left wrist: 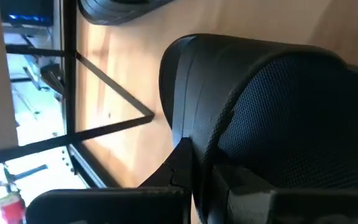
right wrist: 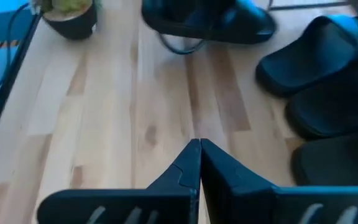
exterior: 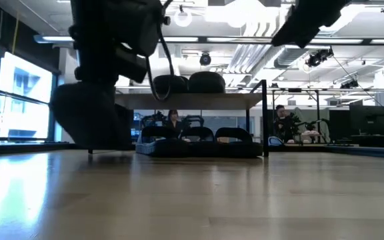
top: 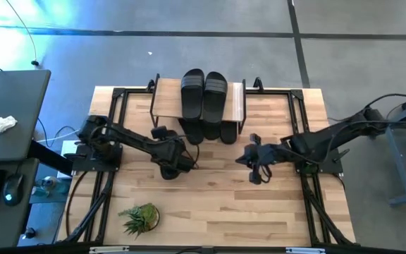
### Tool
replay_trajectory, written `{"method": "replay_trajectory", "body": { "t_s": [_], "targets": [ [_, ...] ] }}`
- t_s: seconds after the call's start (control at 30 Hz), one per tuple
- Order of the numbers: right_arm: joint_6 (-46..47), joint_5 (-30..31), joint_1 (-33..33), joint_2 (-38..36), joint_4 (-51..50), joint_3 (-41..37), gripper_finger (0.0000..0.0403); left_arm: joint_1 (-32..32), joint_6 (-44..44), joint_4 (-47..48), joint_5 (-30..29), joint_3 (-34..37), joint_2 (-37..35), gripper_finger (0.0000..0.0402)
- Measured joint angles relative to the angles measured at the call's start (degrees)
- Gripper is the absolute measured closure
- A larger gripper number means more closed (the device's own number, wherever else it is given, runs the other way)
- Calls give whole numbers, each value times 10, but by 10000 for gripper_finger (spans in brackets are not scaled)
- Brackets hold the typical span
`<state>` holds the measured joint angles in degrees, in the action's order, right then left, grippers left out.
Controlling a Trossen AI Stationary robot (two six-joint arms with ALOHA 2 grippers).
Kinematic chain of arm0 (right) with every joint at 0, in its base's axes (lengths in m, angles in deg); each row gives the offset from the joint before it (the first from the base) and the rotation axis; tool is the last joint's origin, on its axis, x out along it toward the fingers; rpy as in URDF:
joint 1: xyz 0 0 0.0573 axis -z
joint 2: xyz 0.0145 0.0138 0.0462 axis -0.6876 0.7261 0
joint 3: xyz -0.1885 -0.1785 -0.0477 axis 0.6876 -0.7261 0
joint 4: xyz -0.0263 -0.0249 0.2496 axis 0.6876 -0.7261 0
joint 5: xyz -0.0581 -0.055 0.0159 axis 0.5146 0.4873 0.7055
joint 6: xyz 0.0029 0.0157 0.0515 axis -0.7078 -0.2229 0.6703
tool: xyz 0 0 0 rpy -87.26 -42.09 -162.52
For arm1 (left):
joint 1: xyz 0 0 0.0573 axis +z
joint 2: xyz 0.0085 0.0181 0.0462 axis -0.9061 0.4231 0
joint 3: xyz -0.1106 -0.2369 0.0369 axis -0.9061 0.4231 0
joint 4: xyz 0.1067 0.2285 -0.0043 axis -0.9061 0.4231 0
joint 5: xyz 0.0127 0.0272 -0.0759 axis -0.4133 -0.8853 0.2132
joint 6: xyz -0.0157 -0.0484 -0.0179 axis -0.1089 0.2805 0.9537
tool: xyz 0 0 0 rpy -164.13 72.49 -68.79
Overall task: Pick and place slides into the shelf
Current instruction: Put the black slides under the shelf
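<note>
From above, two matte black slides point(top: 204, 94) are seen lying side by side on the light wood top of the shelf point(top: 163, 99), at the far side of the bench point(top: 217, 197). Three more dark toes point(top: 211, 131) are seen poking out from the lower tier. The left gripper point(top: 169, 168) is clenched on a slide just in front of the shelf; the right gripper point(top: 254, 173) is held nearby, its fingers pressed together on nothing. A small potted plant point(top: 139, 217) is found near the front edge.

At bench level, two slides point(exterior: 187, 83) are shown on the shelf point(exterior: 192, 100) top and a row point(exterior: 199, 141) beneath it.

Through the left wrist, a textured black slide point(left wrist: 272, 118) is seen pinched between the fingers point(left wrist: 188, 168).

Through the right wrist, the fingers point(right wrist: 199, 163) are shown shut, with slides point(right wrist: 322, 81) lying beyond.
</note>
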<state>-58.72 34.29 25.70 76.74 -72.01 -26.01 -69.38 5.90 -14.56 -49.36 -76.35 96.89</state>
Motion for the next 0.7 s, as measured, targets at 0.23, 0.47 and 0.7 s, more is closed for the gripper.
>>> {"method": "replay_trajectory", "body": {
  "t_s": [0.23,0.47,0.7],
  "targets": [
    [6,52,-15,-32,-3,-38,403,21,-13,-33,-15,-1,42,400],
    [26,40,-15,-35,2,-73,403,55,-24,-58,-34,-1,46,398],
    [31,31,-16,-35,5,-81,403,100,-65,-80,-46,-1,46,399]
  ]
}}
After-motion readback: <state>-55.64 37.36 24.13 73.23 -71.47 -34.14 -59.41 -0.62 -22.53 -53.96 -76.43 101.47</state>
